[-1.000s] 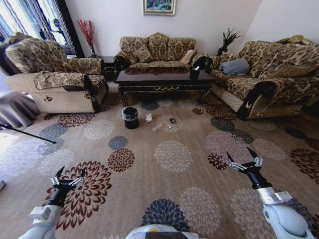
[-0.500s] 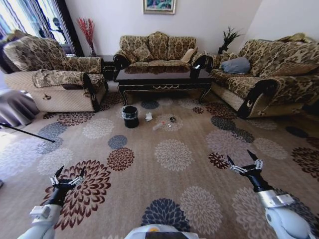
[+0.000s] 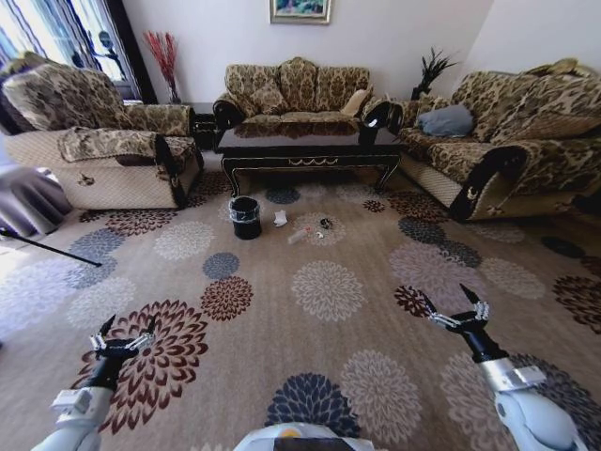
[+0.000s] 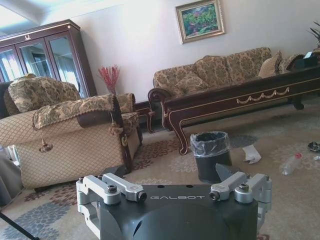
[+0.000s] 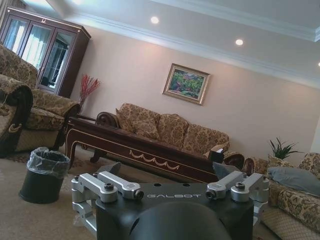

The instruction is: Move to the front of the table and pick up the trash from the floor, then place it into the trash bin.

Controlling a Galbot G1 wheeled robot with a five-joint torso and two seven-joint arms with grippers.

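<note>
Both pincers wide and empty: left pincer (image 3: 123, 334), right pincer (image 3: 452, 306) well above carpet. Trash (image 3: 281, 220) by bin (image 3: 246, 218), before table (image 3: 310, 148), well ahead. Risk: driving in could clip bin or roll the bottle (image 3: 299, 238).

Open carpet (image 3: 329, 310) lies ahead; the trash bin (image 3: 246, 219) stands just beside the table (image 3: 310, 150).

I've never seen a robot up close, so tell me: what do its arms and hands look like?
Each arm is white and rounded, with a silver band and a black wrist. The left hand and the right hand both have silver metal linkages ending in thin black pointed fingers. The black housing behind the fingers reads GALBOT.
</note>
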